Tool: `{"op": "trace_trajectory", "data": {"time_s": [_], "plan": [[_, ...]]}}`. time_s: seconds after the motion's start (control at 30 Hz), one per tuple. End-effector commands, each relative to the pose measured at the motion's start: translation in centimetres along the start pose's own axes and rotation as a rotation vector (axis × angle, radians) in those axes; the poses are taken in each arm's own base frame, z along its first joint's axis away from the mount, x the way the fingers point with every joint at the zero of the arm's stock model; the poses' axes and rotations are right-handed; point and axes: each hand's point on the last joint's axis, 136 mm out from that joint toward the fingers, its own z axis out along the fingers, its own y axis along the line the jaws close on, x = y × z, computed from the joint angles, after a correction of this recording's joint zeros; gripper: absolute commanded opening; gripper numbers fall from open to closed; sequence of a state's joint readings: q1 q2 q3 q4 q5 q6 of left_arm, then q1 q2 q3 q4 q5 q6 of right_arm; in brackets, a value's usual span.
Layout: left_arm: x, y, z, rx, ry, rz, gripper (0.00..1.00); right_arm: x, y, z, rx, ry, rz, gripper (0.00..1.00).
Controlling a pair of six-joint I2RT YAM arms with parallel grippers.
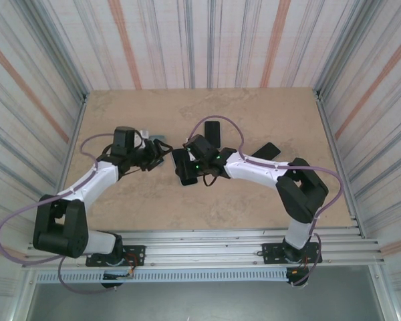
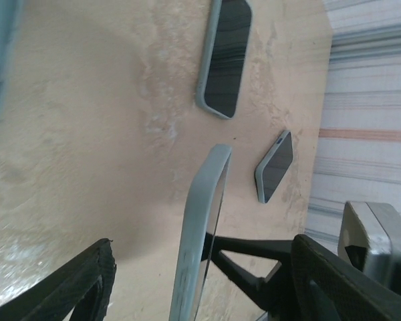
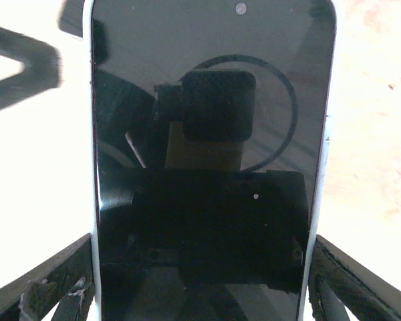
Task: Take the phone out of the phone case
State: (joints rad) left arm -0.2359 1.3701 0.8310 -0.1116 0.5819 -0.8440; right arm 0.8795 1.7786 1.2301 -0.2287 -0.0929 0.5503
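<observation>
we see the right gripper (image 3: pixel 202 284) clamped on the sides of the pale phone case (image 3: pixel 89 134), the phone (image 3: pixel 207 167) still inside it over the worktop (image 2: pixel 87 134), while the left gripper (image 2: pixel 204 267) stands open astride the case's edge, not touching.

Top view evenly bright, diffuse; only soft faint shadows on worktop (image 1: pixel 254 107); left wrist view bright, left fingers (image 2: pixel 93 267) dark, blurry up close; right wrist view blown out white at left; phone (image 3: pixel 210 167) glass dark with mirror-like reflections; right fingers (image 3: pixel 53 274) out of focus
</observation>
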Motion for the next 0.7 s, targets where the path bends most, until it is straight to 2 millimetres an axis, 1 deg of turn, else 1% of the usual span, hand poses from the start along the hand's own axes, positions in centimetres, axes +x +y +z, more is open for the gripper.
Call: {"op": "trace_trajectory", "data": {"time_s": [0.0, 0.07, 0.17, 0.27, 0.4, 0.57, 0.67], "plan": [[-0.5, -1.7, 0.3, 0.002, 0.010, 0.085, 0.69, -2.5, 2.0, -2.1, -0.106, -0.083, 0.033, 0.43], [-0.5, -2.1, 0.7, 0.002, 0.025, 0.099, 0.65, -2.8, 2.1, -2.5, -0.116, -0.083, 0.041, 0.43], [-0.3, -2.2, 1.2, -0.009, 0.047, 0.109, 0.60, -3.4, 2.1, -3.2, -0.133, -0.107, 0.054, 0.43], [-0.5, -2.7, 1.6, 0.000, 0.052, 0.112, 0.50, -3.7, 2.1, -3.8, -0.146, -0.121, 0.060, 0.43], [-0.8, -3.6, 1.9, 0.021, 0.051, 0.128, 0.42, -4.2, 2.1, -4.3, -0.174, -0.149, 0.086, 0.43], [-0.8, -4.3, 2.3, 0.048, 0.066, 0.136, 0.26, -4.5, 2.2, -4.7, -0.192, -0.146, 0.072, 0.43], [-0.9, -4.8, 2.4, 0.061, 0.066, 0.135, 0.19, -4.8, 2.4, -5.0, -0.204, -0.149, 0.070, 0.43]]}}
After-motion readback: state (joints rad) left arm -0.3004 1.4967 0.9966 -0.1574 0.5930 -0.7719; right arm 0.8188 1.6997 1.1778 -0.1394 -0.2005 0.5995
